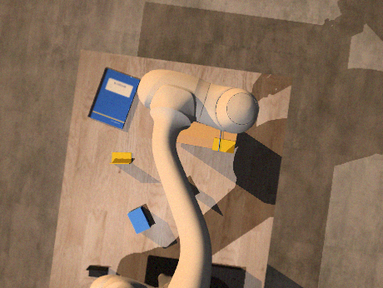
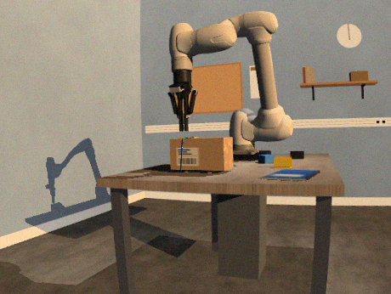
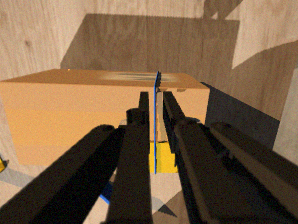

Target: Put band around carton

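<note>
The carton (image 1: 196, 134) (image 2: 214, 154) (image 3: 60, 117) sits on the table and looks level. The yellow corner guard (image 1: 226, 146) (image 3: 165, 159) lies over its robot-side top edge, near one end. The thin blue band (image 2: 182, 155) (image 3: 155, 125) crosses the top and the labelled side face; in the top view it crosses the guard's left part. Its underside run is hidden. My gripper (image 2: 184, 130) (image 3: 155, 104) points down just above the carton, fingers close together with a narrow gap and nothing held. The band shows through that gap, below the fingertips. The arm hides the gripper in the top view.
A loose yellow piece (image 1: 121, 157) (image 2: 282, 162) and a light-blue block (image 1: 138, 220) (image 2: 266, 159) stand on the table. A blue book (image 1: 114, 100) (image 2: 291, 174) lies near the far left corner. A darker blue object (image 3: 104, 192) is partly hidden beside the carton.
</note>
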`<state>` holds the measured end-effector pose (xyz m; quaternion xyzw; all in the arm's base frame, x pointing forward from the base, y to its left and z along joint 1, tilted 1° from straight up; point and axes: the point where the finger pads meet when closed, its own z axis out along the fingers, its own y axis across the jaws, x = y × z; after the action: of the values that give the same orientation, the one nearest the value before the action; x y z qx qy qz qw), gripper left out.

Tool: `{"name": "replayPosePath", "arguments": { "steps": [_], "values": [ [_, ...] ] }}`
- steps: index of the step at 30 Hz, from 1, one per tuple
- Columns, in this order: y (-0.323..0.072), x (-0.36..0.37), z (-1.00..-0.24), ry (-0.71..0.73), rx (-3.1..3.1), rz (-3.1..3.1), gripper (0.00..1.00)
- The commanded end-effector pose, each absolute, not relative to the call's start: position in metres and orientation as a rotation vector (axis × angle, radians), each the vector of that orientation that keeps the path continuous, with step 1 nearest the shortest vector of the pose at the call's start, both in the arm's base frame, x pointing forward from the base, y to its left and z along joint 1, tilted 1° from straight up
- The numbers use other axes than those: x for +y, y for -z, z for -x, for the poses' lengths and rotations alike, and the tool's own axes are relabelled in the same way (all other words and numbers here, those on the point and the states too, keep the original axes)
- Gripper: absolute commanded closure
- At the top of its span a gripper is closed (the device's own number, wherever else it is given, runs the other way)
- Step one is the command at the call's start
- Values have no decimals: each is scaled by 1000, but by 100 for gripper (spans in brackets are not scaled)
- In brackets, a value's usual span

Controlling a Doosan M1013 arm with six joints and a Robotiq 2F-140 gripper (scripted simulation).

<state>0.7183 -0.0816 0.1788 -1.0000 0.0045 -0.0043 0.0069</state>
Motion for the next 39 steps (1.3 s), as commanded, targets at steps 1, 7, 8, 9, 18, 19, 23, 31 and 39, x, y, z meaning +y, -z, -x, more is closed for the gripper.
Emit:
{"name": "replayPosePath", "arguments": {
  "steps": [1, 7, 8, 9, 18, 19, 23, 31, 39],
  "values": [
    [-180, -82, -719, 15, 14, 3127, 82],
    [-180, -82, -719, 15, 14, 3127, 82],
    [-180, -82, -719, 15, 14, 3127, 82],
    [-179, -82, -719, 15, 14, 3127, 82],
    [-178, -82, -719, 15, 14, 3127, 82],
    [-178, -82, -719, 15, 14, 3127, 82],
    [-177, -82, -719, 15, 14, 3127, 82],
    [-173, -81, -719, 15, 14, 3127, 82],
    [-168, -81, -719, 15, 14, 3127, 82]
  ]
}}
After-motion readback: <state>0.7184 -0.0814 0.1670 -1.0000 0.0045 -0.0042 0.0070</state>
